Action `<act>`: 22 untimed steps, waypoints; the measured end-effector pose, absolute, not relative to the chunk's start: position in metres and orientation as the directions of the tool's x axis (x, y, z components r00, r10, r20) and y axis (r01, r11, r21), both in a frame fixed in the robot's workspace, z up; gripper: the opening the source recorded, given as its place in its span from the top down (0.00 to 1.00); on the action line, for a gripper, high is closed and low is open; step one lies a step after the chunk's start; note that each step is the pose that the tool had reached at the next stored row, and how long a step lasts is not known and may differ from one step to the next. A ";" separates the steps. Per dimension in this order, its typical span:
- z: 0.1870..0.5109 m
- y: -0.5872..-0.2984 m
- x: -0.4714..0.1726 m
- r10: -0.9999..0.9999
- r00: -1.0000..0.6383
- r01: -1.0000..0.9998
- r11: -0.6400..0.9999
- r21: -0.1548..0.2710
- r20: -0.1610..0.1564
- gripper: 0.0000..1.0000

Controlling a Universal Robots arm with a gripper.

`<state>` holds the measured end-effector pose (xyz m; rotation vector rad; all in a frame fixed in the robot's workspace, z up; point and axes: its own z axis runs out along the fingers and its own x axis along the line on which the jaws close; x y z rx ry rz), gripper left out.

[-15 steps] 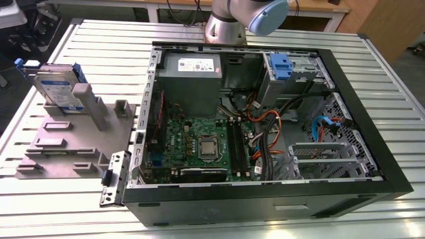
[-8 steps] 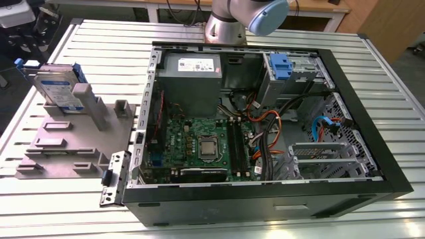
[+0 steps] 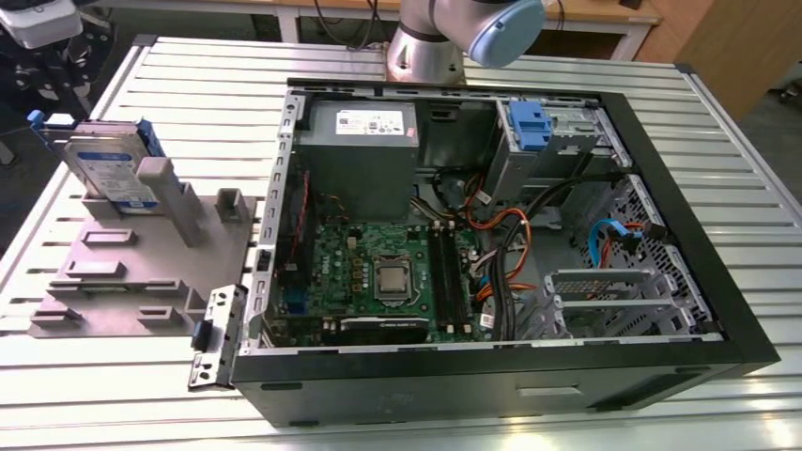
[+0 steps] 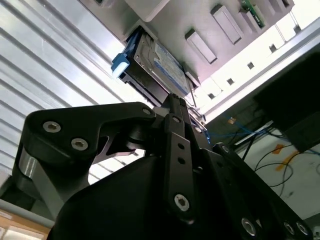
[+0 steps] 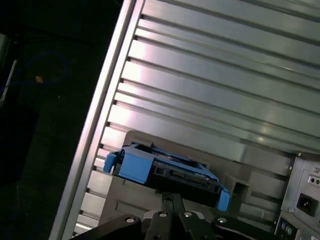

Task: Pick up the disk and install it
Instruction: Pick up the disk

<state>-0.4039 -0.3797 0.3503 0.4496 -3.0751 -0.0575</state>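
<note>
The disk (image 3: pixel 113 169) stands on edge, leaning, on a grey fixture (image 3: pixel 126 263) at the exterior view's left. It is silver-grey with a white-and-blue label and sits in a blue carrier. In both wrist views the disk (image 4: pixel 155 62) (image 5: pixel 165 170) lies just beyond my fingertips, still resting on the fixture. My gripper (image 4: pixel 174 100) (image 5: pixel 171 197) is black, its fingers look shut together, and nothing is held between them. It hovers apart from the disk, pointing at it.
An open black computer case (image 3: pixel 739 319) lies on the slatted metal table (image 3: pixel 701 103), to the right of the fixture in the exterior view. Inside are a grey power-supply box (image 3: pixel 357 141), a green motherboard (image 3: pixel 376 272), cables and a bay with a blue latch (image 3: pixel 527 122).
</note>
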 end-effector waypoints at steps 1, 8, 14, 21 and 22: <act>0.350 -0.380 -0.404 -0.305 -0.952 -0.304 0.952 0.041 0.028 0.89; 0.350 -0.380 -0.404 -0.423 -0.905 -0.422 0.906 0.041 0.028 0.89; 0.350 -0.380 -0.404 -0.520 -0.854 -0.519 0.854 0.041 0.028 0.89; 0.349 -0.380 -0.404 -0.624 -0.781 -0.623 0.781 0.041 0.028 0.89; 0.349 -0.380 -0.404 -0.638 -0.770 -0.636 0.770 0.041 0.028 0.89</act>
